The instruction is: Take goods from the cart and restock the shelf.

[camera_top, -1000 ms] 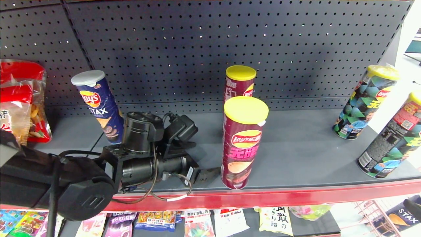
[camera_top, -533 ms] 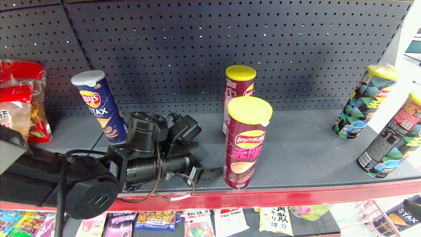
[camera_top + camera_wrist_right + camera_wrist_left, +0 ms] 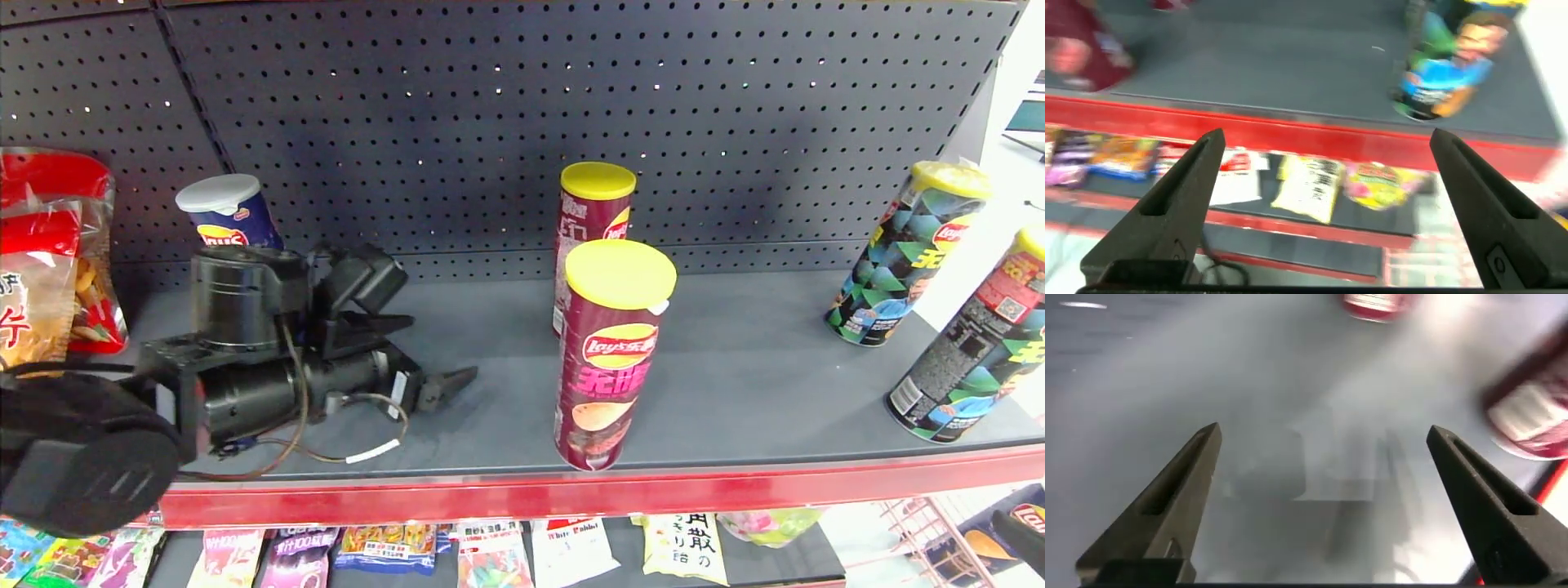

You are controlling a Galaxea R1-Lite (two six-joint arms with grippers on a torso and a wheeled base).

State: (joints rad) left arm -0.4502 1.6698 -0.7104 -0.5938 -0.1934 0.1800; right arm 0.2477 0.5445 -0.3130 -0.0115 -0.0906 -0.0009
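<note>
My left pincer (image 3: pixel 453 382), spread wide and empty, hangs low over the grey shelf (image 3: pixel 735 392), left of the front maroon chip can (image 3: pixel 614 351), which stands upright by the red lip (image 3: pixel 653 490). A second maroon can (image 3: pixel 594 204) stands just behind that can, and a blue can (image 3: pixel 229 214) stands farther left. My right pincer (image 3: pixel 1327 135), likewise wide and empty, faces the red lip.

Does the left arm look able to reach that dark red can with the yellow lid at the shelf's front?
Probably yes. The left gripper lies low over the shelf with fingers open, and nothing stands between it and the front can.
</note>
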